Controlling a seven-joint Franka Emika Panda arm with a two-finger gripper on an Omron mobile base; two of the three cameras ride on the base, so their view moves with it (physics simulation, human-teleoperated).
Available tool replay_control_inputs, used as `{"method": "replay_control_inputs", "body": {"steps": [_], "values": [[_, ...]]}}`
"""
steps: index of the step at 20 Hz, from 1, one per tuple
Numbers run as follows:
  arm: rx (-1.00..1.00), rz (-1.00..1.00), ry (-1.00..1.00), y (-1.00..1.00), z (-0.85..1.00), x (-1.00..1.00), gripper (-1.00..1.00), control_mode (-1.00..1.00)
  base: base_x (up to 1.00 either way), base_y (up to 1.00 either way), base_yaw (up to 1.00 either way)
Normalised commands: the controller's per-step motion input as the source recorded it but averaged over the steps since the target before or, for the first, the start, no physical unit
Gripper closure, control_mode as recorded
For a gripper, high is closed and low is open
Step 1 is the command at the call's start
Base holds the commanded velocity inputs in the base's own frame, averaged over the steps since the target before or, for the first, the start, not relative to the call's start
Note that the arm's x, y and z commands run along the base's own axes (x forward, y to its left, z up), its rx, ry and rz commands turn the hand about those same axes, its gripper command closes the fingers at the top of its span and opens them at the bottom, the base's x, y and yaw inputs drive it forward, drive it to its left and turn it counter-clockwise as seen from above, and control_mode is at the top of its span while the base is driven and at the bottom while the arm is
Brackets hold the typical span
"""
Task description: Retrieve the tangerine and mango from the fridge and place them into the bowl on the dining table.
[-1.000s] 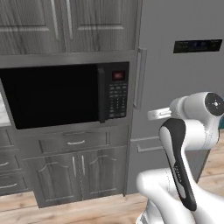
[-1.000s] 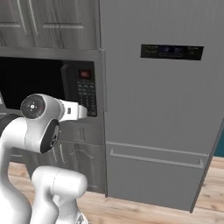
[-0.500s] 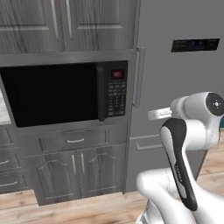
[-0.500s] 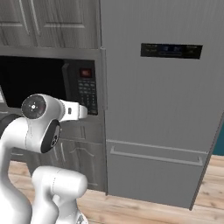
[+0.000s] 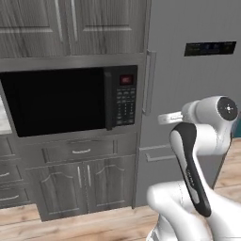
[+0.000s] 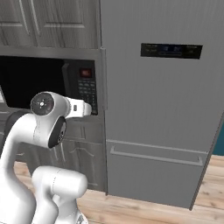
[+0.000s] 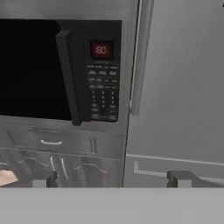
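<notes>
Far left: black microwave (image 5: 70, 99) built into grey wood-grain cabinetry, dark glass door, vertical dark handle (image 7: 70, 78), keypad panel (image 7: 103, 78) with small red display (image 7: 101, 50) on its right side. Upper cabinet doors (image 5: 70, 23) above it, shut. Below it a shallow drawer (image 5: 80, 151) with a small pale pull, then lower cabinet doors (image 5: 87, 186) with slim vertical pulls, all shut. Pale wood floor (image 5: 94, 226) along the bottom.

Just right of the microwave: the fridge (image 6: 162, 109), tall, light grey, flush against the cabinetry, doors closed. Long vertical grey handle (image 5: 149, 82) on the upper door's left edge, right beside the microwave keypad. Dark display panel (image 6: 171, 50) high on the door with faint bluish marks, unreadable. Lower down a horizontal seam and a long horizontal bar handle (image 6: 155, 156) on the bottom drawer section. Interior hidden behind the closed doors, contents not visible.

In front of the fridge: white arm (image 5: 202, 155) with dark joints, elbow raised, forearm pointing at the fridge's left edge near the vertical handle, not touching it. Gripper (image 7: 113, 179) seen in the hand view as two dark fingertips (image 7: 181, 178) spread far apart at the bottom, jaws released wide, nothing between them. Hand camera aimed at the seam between microwave and fridge door.

Teal strip (image 6: 218, 140) at the fridge's far right edge, unclear what.
</notes>
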Motion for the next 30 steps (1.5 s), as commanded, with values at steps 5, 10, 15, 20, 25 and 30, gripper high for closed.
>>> {"method": "replay_control_inputs", "body": {"steps": [5,10,15,20,25,30], "values": [[0.05,-0.04,0.00,-0.36,0.00,0.42,-1.00,-1.00,0.00,0.00,0.00],[0.04,-0.01,0.01,-0.11,0.06,0.55,-1.00,-1.00,0.00,0.00,0.00],[0.00,-0.01,0.09,0.00,0.23,0.59,-1.00,-1.00,0.00,0.00,0.00],[0.00,-0.01,0.08,0.00,0.19,0.61,-1.00,-1.00,0.00,0.00,0.00],[0.00,0.00,0.00,0.00,0.00,0.51,-1.00,-1.00,0.00,0.00,0.00],[0.00,0.00,-0.07,-0.04,-0.02,0.47,-1.00,-1.00,0.00,0.00,0.00]]}}
